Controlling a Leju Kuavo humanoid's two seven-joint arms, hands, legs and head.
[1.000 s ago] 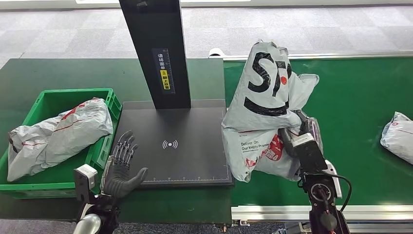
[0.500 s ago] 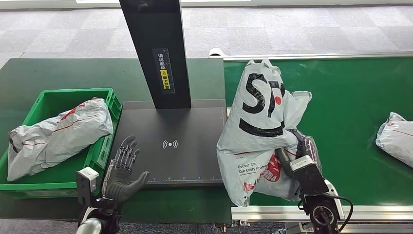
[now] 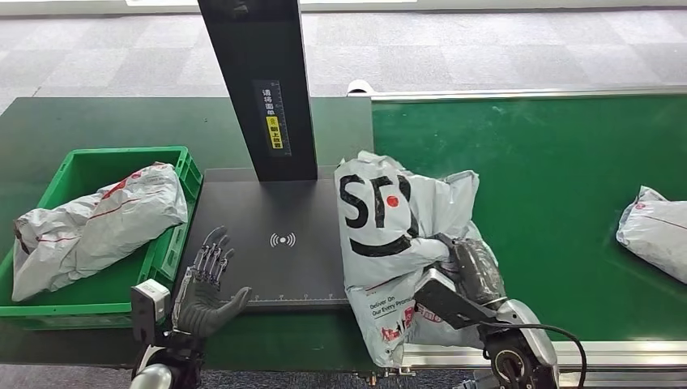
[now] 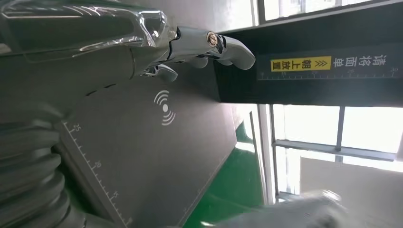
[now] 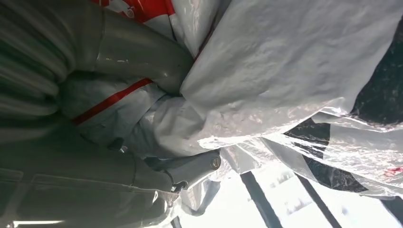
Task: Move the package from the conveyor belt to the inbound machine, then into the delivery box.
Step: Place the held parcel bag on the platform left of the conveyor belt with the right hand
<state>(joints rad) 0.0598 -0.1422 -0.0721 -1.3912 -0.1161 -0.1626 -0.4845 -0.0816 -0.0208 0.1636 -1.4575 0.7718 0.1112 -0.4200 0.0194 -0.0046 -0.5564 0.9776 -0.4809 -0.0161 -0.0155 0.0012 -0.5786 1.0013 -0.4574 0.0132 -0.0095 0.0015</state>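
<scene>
A dark green table (image 3: 97, 121) stands on grey carpet tiles, joined on its right by a green conveyor belt (image 3: 567, 162). At the table's left edge a green plastic delivery box (image 3: 89, 304) holds a grey plastic mailer (image 3: 97, 219). The black flat inbound machine (image 3: 275, 243) with its upright black post (image 3: 259, 81) sits mid-table. The left robot hand (image 3: 206, 288) hovers with fingers spread over the machine's front left corner, holding nothing. The white plastic package with black lettering (image 3: 389, 235) straddles the machine's right edge and the belt, gripped by the right robot hand (image 3: 474, 271). Another grey bag (image 3: 656, 239) lies at the belt's right edge.
</scene>
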